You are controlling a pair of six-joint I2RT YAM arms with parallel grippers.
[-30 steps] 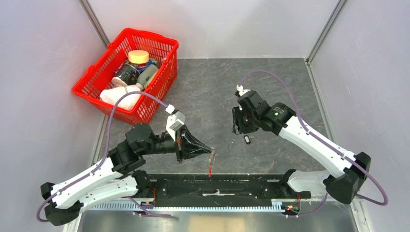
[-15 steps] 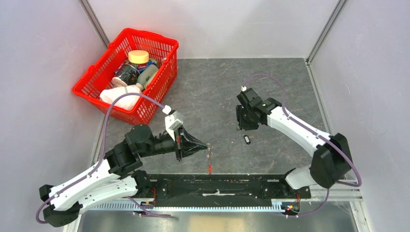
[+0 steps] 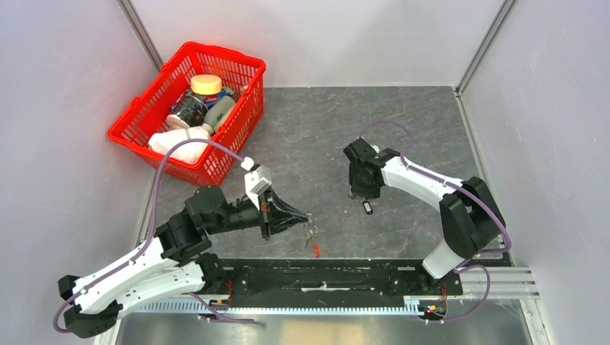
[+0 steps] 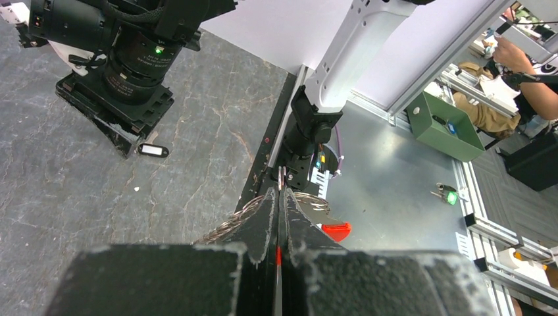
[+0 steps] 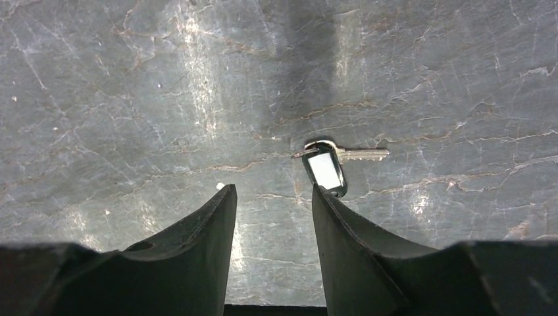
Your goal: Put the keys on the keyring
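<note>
Left pincer grips the keyring above the surface's front edge, so the wide right pincer can fetch a key.

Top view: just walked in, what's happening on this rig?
Two arms are working on getting keys onto a keyring. The left tool is shut on the keyring, with its red strap hanging beside the fingers. The right tool is open, pointing down at a key with a dark tag lying on the table. That key is not yet picked up.
</note>
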